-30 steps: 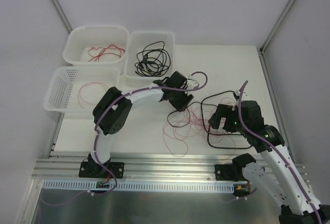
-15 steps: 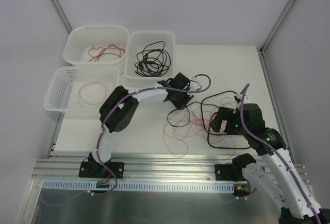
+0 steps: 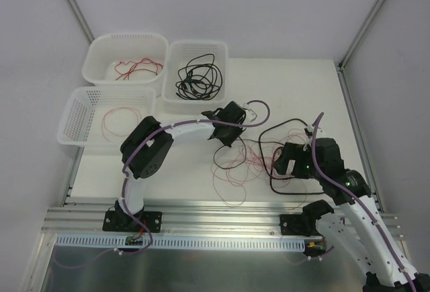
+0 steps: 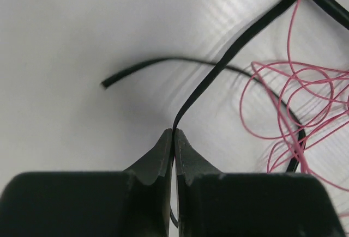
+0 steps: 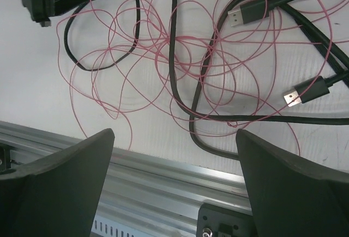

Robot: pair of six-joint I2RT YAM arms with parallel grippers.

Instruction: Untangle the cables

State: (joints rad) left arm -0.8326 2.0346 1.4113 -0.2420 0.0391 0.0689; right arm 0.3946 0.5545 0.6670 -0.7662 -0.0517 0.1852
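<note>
Left pincer (image 4: 173,134) pinched tight on a thin black cable (image 4: 234,46) at the tangle's left edge, mid-table. Right pincer (image 5: 174,163) wide open, holding nothing, over the pile. Partly done, I'd say: three baskets (image 3: 80,114) at far left hold sorted red and black. Left to do: red wires (image 5: 163,52) laced through thick plug cables (image 5: 251,11), likely to snag my pull

No legible text or labels.
</note>
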